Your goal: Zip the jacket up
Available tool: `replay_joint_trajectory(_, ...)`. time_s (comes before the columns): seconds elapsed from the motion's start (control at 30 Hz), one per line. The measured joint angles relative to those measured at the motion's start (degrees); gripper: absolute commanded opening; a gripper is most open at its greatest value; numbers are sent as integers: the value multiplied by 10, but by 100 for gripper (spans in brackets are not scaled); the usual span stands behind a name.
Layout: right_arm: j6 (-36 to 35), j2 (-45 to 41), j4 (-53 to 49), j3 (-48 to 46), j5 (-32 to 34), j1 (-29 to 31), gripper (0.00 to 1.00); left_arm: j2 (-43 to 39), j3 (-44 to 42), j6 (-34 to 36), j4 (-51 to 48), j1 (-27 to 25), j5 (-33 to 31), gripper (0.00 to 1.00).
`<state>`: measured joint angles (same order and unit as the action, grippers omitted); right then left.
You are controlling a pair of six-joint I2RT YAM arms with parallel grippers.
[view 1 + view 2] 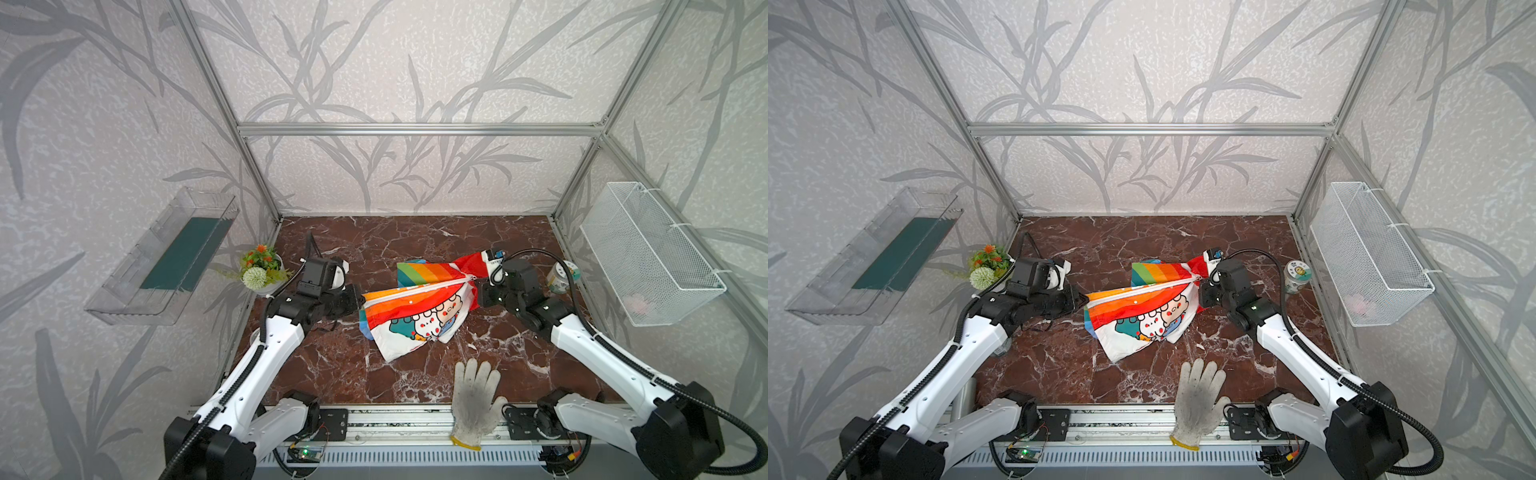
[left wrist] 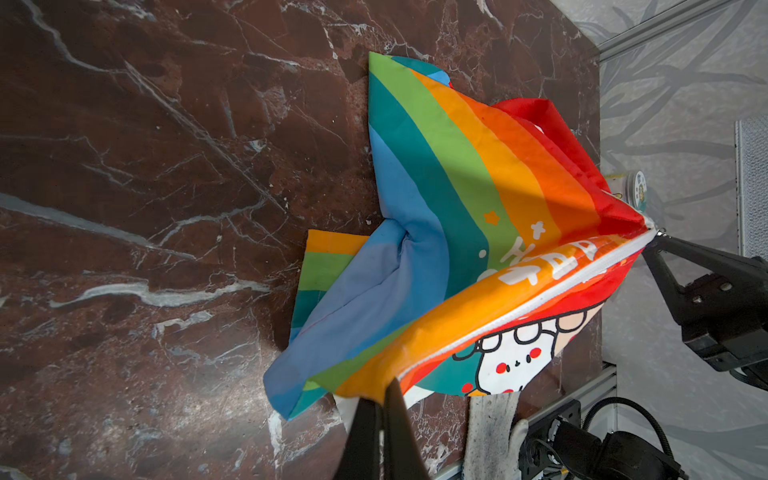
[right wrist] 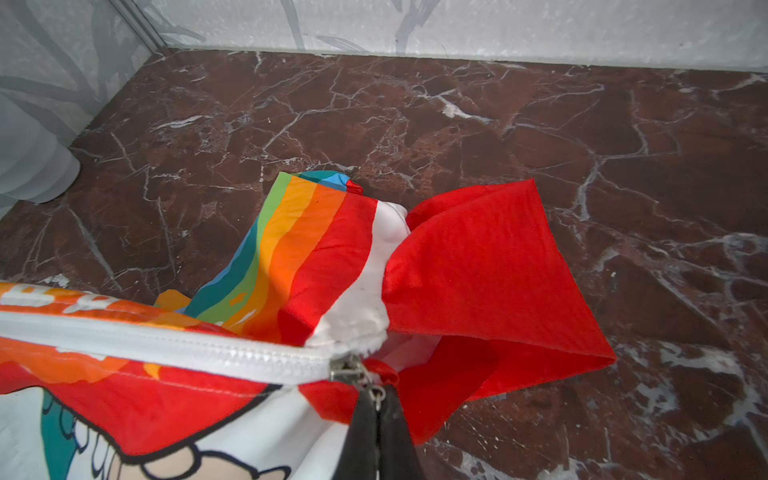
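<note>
Left gripper (image 1: 360, 301) clenched on jacket (image 1: 415, 305) hem. Right gripper (image 1: 476, 286) clenched on zipper pull (image 3: 376, 392) at jacket's hood end. Zipper (image 3: 166, 347) closed between them.

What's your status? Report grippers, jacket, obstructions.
Left gripper shut on jacket hem; right gripper shut on zipper pull. Zipper closed to the collar. Glove lies apart, nothing blocking.

the only writing with any shape to it is the white lettering (image 2: 552, 262) on the orange stripe of the jacket (image 2: 436, 187), running along the zipper (image 2: 540, 303). in the left wrist view it looks like "hap", with the rest lost in a fold. the label on the jar (image 1: 559, 277) at the right and the sticker (image 1: 494, 261) on the right wrist camera are too small to read.
</note>
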<state>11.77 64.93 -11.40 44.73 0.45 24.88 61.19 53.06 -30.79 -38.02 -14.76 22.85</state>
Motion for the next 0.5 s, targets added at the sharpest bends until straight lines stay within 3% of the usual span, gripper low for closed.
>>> replay_joint_trajectory(0.2,13,-11,-30,1,28,0,0,24,14,29,10,0,0,0)
replay_joint_trajectory(0.5,143,-100,-52,-109,35,25,0,44,1,97,55,-3,16,0)
